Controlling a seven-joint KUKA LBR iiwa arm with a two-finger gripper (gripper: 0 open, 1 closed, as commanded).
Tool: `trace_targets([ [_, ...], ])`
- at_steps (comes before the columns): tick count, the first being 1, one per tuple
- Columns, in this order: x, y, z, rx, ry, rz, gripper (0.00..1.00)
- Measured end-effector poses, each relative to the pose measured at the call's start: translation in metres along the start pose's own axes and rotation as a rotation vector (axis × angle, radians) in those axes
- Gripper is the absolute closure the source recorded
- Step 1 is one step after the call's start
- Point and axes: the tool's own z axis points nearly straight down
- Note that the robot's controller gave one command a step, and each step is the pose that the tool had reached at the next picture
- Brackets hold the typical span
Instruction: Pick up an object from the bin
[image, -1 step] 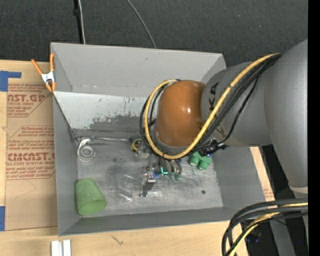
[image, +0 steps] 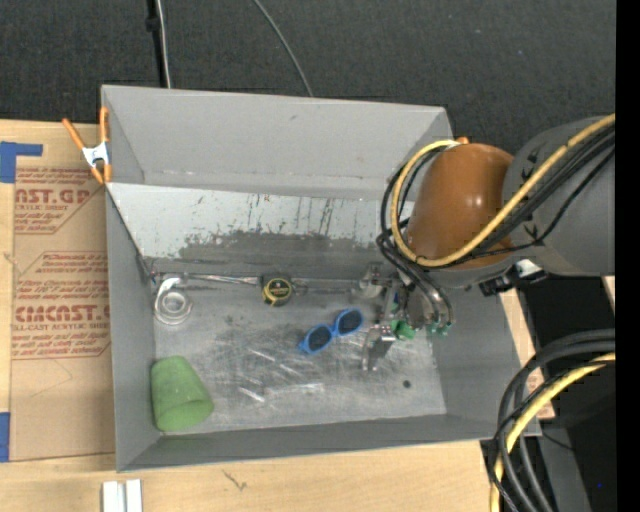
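Gripper (image: 383, 345) low inside grey metal bin (image: 250, 150), just right of small blue plastic sunglasses (image: 330, 333); its grip state cannot be told. Nothing appears lifted; grasping and raising likely remain.

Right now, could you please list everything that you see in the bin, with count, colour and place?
bin: one, grey metal, middle of the view
cup: one, green, near-left corner of the floor
clear round thing: one, transparent, left side, by the back wall
small round thing: one, yellow and black, at the foot of the back wall
sunglasses: one pair, blue, floor right of centre
thin pale pieces: a few, floor centre, kind unclear
arm: one, orange cover and cables, coming from the right
gripper: one, low over the floor, just right of the sunglasses
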Motion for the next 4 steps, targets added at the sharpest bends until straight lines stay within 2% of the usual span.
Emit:
trace_targets([
  [1,-0.054,0.017,0.074,-0.004,-0.006,-0.024,0.00],
  [2,-0.057,0.017,0.068,-0.005,-0.018,-0.022,1.00],
  [3,-0.050,0.042,0.034,-0.006,-0.003,-0.046,1.00],
  [4,-0.048,0.053,0.001,-0.005,-0.003,-0.061,1.00],
])
